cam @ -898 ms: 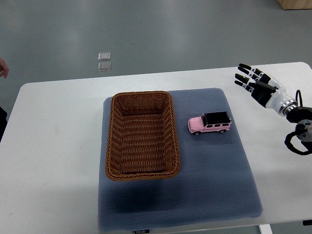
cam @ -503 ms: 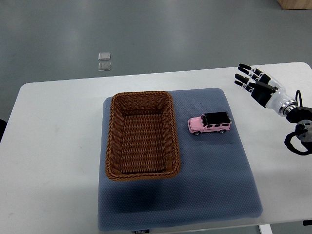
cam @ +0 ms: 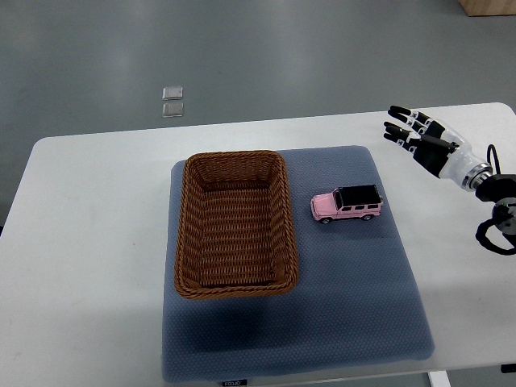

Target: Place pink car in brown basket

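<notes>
A pink toy car (cam: 347, 204) with a black roof stands on the blue mat (cam: 347, 298), just right of the brown wicker basket (cam: 235, 223). The basket has nothing inside. My right hand (cam: 411, 131) hovers over the white table at the far right, up and to the right of the car, well apart from it. Its fingers are spread and hold nothing. The left arm does not show.
The white table (cam: 89, 242) carries the mat. Two small clear squares (cam: 172, 101) lie on the grey floor beyond the table's far edge. A wooden corner (cam: 488, 6) shows at the top right.
My right hand has shifted slightly left and up. A person's hand at the left edge has gone from view. Car and basket have not moved.
</notes>
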